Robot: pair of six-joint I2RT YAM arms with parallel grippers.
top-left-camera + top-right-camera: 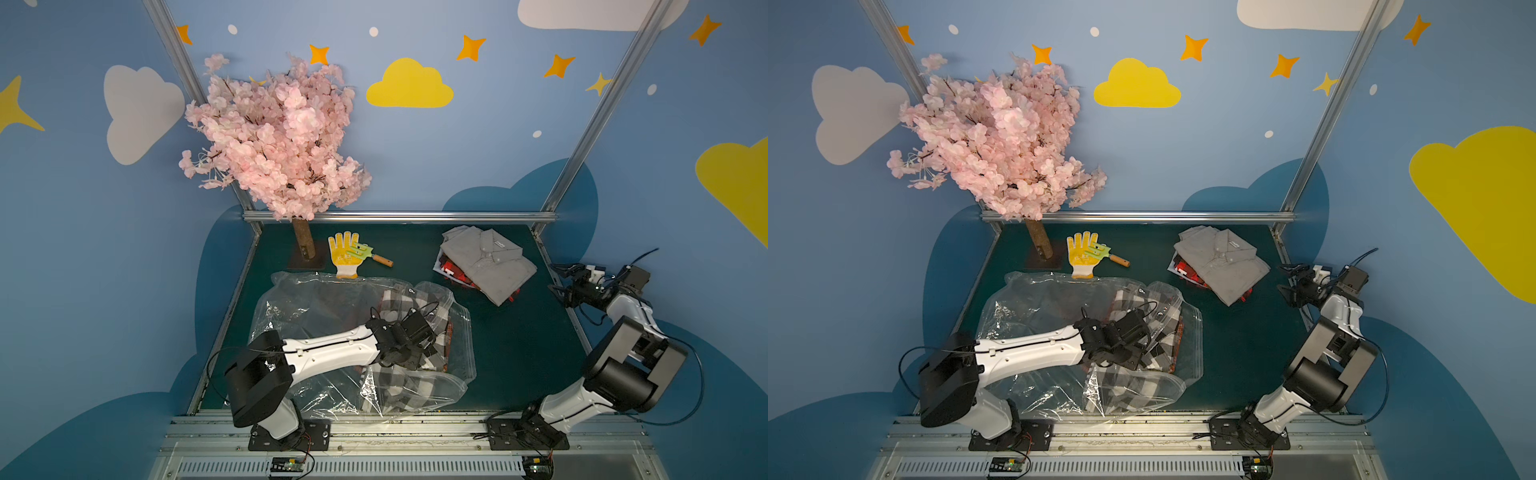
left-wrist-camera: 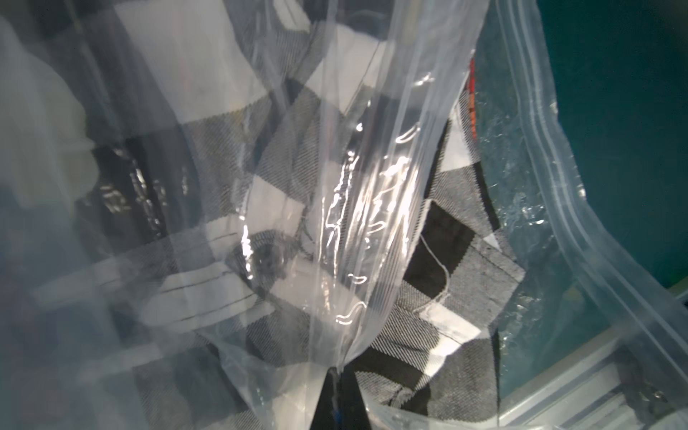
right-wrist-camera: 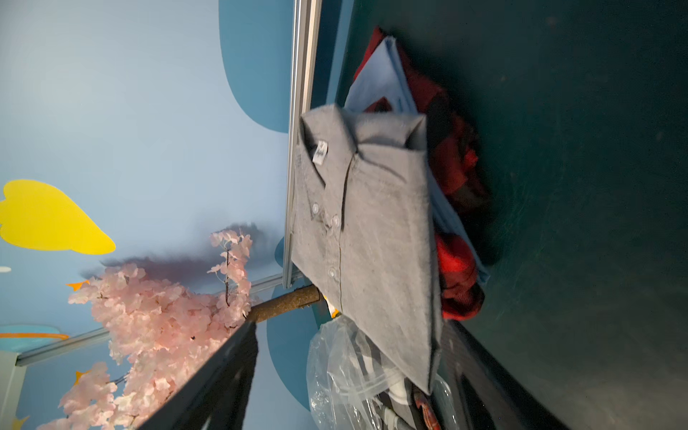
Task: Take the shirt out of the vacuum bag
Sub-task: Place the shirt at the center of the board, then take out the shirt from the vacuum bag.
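Clear crinkled plastic covers the near-left part of your green table (image 1: 519, 353): the vacuum bag (image 1: 316, 307) lies spread out there, its zip edge (image 2: 551, 156) turned towards the right side. You will find the black-and-white checked shirt (image 1: 399, 386) inside the bag, crumpled in its right half and seen through the plastic in both top views. Your left gripper (image 1: 419, 357) is down on the bag, over the shirt, with its jaws together. The left wrist view shows the plastic gathered to a point at the claw, so it is clamped on the bag; whether any cloth is caught with it cannot be told. Your right gripper (image 1: 555, 277) stands at the right edge of the table, raised off the surface, jaws apart and holding nothing, well apart from the bag. Near it lies a folded grey shirt (image 1: 486, 262), resting on a red checked cloth (image 1: 449, 266). Towards the far edge a yellow glove (image 1: 343, 253) lies flat with a small green rake (image 1: 361, 250) across it, just beside the trunk of a pink blossom tree (image 1: 274, 137).
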